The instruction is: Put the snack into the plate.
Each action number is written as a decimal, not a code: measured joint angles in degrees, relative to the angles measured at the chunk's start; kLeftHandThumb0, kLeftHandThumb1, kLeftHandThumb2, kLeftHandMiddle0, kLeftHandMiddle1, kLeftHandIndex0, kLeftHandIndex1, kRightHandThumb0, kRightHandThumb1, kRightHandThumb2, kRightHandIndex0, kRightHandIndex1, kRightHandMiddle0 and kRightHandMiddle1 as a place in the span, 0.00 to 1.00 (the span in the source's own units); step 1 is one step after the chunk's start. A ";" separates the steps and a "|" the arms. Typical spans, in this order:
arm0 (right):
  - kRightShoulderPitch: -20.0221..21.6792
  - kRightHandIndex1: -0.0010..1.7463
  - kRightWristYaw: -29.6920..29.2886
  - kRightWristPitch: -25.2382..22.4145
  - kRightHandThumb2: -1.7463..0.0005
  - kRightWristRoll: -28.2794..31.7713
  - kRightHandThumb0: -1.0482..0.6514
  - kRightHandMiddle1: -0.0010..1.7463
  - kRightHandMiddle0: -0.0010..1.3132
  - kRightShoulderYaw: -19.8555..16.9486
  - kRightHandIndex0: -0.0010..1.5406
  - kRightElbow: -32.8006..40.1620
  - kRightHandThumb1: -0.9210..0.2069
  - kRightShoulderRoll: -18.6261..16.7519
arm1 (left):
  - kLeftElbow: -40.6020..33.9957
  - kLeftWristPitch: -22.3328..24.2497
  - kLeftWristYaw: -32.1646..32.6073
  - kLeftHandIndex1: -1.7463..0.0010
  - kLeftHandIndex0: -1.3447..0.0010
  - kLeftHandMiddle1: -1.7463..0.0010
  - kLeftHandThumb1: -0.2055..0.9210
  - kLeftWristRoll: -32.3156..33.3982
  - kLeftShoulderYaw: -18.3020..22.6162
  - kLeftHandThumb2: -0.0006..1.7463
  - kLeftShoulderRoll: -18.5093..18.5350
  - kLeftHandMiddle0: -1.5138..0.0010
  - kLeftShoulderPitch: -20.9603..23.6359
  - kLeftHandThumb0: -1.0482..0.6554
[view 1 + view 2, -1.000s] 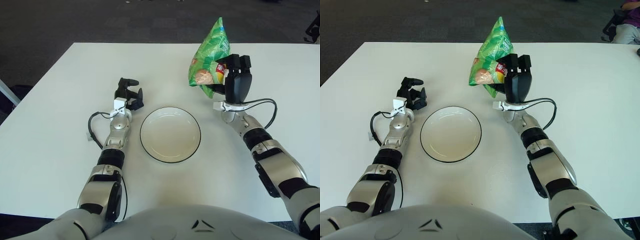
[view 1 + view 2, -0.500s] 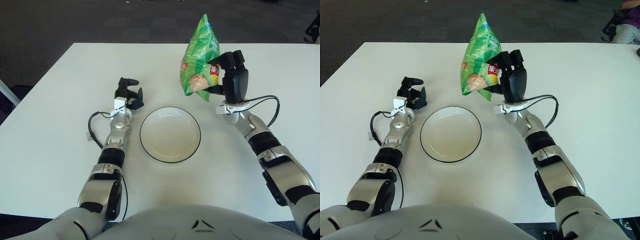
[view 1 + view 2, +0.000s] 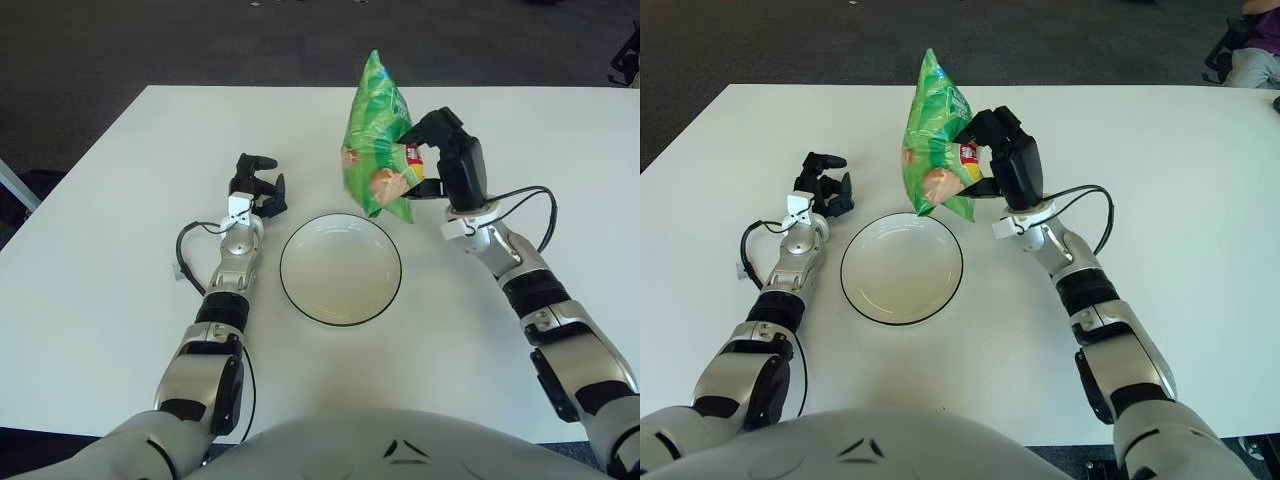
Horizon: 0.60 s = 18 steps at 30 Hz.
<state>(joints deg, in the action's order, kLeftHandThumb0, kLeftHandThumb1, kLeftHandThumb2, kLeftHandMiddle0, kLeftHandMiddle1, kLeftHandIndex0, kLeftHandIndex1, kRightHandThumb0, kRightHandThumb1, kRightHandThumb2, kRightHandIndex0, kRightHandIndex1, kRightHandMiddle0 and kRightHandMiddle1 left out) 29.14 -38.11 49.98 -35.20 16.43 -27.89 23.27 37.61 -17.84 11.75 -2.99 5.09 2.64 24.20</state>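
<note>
Since the earlier frame, right hand [image 3: 432, 160] has carried the snack bag [image 3: 376, 140] leftward, now above the plate [image 3: 340, 268] far rim, fingers clamped on its side. Left hand [image 3: 256, 188] idles beside the plate, curled, empty. Risk: an early release tips the upright bag onto the tabletop [image 3: 120, 250].

White table [image 3: 100, 300]: flat rectangular top, fills most of both views. Dark carpeted floor [image 3: 200, 40]: beyond the table's far edge and at its left side. Seated person [image 3: 1252, 50]: partly visible at the top right corner of the right eye view.
</note>
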 measured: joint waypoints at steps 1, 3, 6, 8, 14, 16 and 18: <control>-0.06 1.00 1.07 0.75 0.91 0.43 0.61 1.00 0.52 -0.08 0.53 0.17 0.00 0.13 | 0.05 -0.02 0.00 0.11 0.71 0.02 0.61 0.00 0.00 0.61 0.02 0.65 0.02 0.61; -0.08 1.00 3.58 2.33 0.91 1.29 0.61 1.00 0.52 -0.27 0.54 0.67 0.00 0.38 | 0.14 -0.06 0.00 0.11 0.70 0.02 0.61 0.00 0.00 0.61 0.04 0.65 0.07 0.61; -0.20 1.00 7.52 3.62 0.90 3.24 0.62 1.00 0.52 -0.56 0.54 2.13 0.00 0.53 | 0.25 -0.11 0.00 0.11 0.70 0.02 0.60 0.00 0.00 0.61 0.05 0.65 0.11 0.61; -0.70 1.00 10.53 3.71 0.90 4.73 0.62 1.00 0.52 -0.91 0.55 4.05 0.00 0.62 | 0.31 -0.19 0.00 0.11 0.70 0.02 0.60 0.00 0.00 0.61 0.05 0.65 0.13 0.61; -3.09 1.00 18.00 3.07 0.90 7.16 0.62 1.00 0.52 -1.64 0.55 10.09 0.00 0.78 | 0.50 -0.40 0.01 0.11 0.70 0.02 0.60 0.00 0.02 0.61 0.09 0.65 0.16 0.61; -3.99 1.00 19.95 3.11 0.89 7.36 0.62 1.00 0.51 -1.68 0.55 11.48 0.00 0.79 | 0.58 -0.48 0.02 0.11 0.70 0.02 0.60 0.00 0.02 0.61 0.10 0.65 0.16 0.61; -4.87 1.00 21.88 3.39 0.89 7.58 0.62 1.00 0.51 -1.71 0.55 12.39 0.00 0.80 | 0.65 -0.56 0.02 0.11 0.70 0.02 0.60 0.00 0.02 0.61 0.10 0.65 0.16 0.61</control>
<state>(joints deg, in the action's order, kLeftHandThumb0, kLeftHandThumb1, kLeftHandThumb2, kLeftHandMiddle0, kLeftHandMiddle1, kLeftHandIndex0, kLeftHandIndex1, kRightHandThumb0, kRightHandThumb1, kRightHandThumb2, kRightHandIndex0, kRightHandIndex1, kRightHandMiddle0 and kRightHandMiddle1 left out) 24.27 -16.24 53.37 -27.62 14.72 -15.50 24.07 38.26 -18.40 11.77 -2.99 5.10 2.74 24.36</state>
